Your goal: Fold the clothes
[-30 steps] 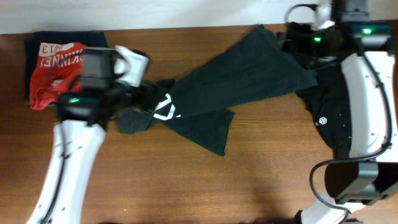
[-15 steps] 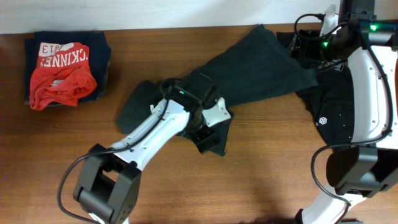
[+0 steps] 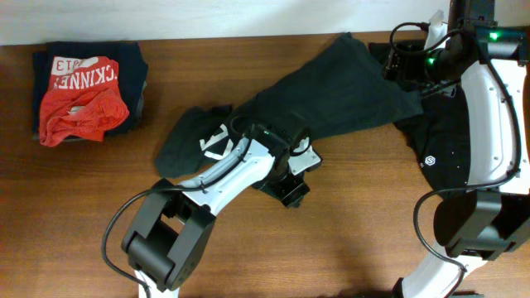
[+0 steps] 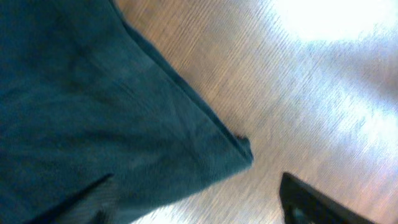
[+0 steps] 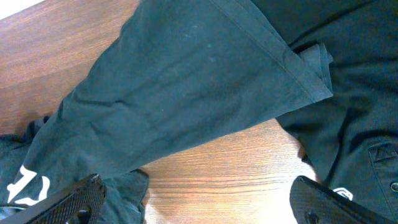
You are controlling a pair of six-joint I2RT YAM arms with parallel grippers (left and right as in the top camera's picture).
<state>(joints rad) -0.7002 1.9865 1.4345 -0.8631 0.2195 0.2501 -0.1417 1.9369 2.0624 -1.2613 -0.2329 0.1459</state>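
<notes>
A very dark green shirt lies stretched diagonally across the table, with a white logo near its bunched left end. My left gripper is over the shirt's near sleeve end. In the left wrist view it is open, one finger over the cloth and one over bare wood, holding nothing. My right gripper hovers above the shirt's upper right end. It is open and empty over the shirt. A second black shirt with a small round white logo lies at the right.
A folded pile with a red printed garment on top sits at the back left. The wooden table shows bare in front. The second black shirt also shows in the right wrist view.
My left arm has swung from the shirt's left end across to its near sleeve end, uncovering the white logo. The right arm has hardly moved.
</notes>
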